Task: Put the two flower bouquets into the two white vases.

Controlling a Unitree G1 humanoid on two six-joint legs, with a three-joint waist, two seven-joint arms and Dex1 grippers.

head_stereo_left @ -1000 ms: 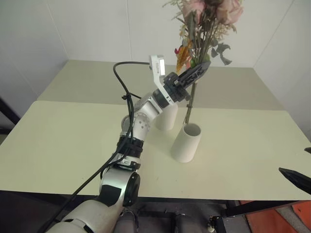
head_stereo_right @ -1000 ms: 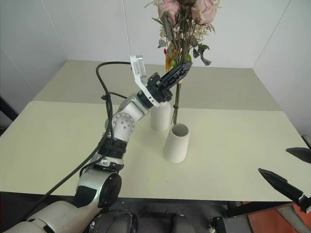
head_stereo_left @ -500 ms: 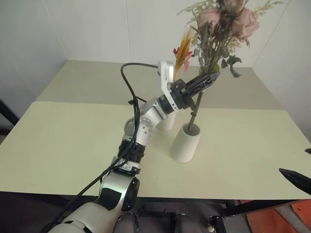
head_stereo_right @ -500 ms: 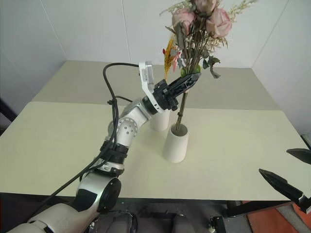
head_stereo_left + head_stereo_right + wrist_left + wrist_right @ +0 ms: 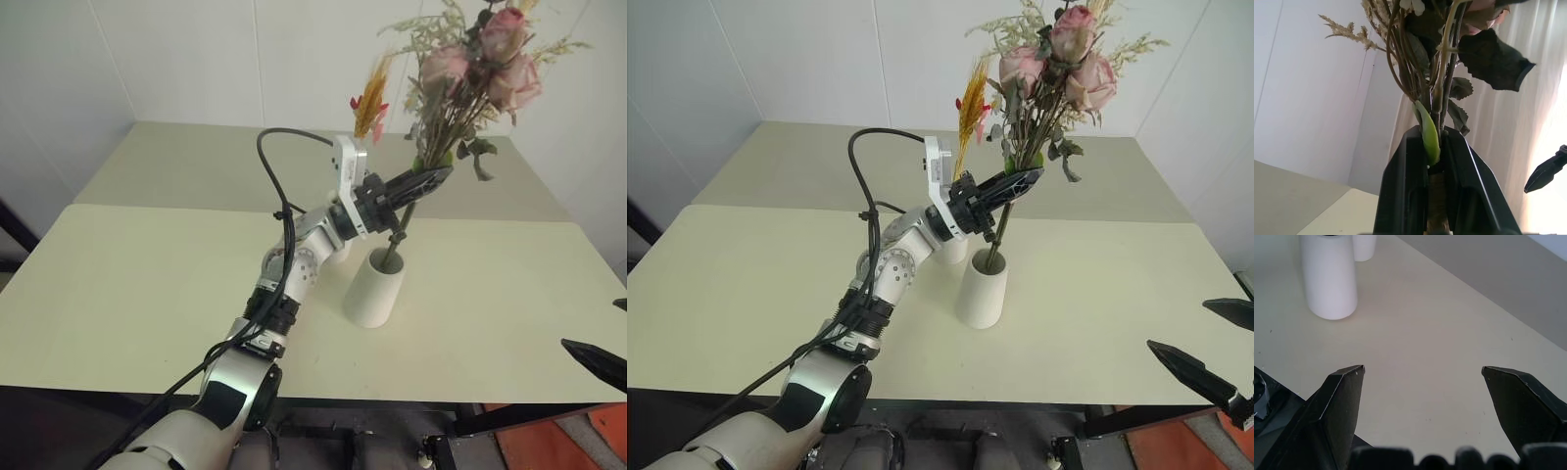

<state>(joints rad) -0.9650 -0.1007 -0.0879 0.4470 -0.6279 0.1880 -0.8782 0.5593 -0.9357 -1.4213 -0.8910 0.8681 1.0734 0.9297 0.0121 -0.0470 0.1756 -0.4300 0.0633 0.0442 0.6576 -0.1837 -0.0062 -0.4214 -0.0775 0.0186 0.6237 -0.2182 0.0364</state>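
Currently the left gripper (image 5: 1011,185) pinches the rose bunch (image 5: 1048,73) by its stems, whose ends sit inside the wide vase (image 5: 981,289). The yellow stalks (image 5: 970,98) stand in the narrow vase (image 5: 953,251) just behind. Next: release and withdraw clear. The right gripper (image 5: 1422,377) is spread, well apart.

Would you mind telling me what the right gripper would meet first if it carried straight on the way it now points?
Probably the bare table: the right gripper, jaws open, points down at its surface, with the wide vase off to one side. Depth is uncertain.
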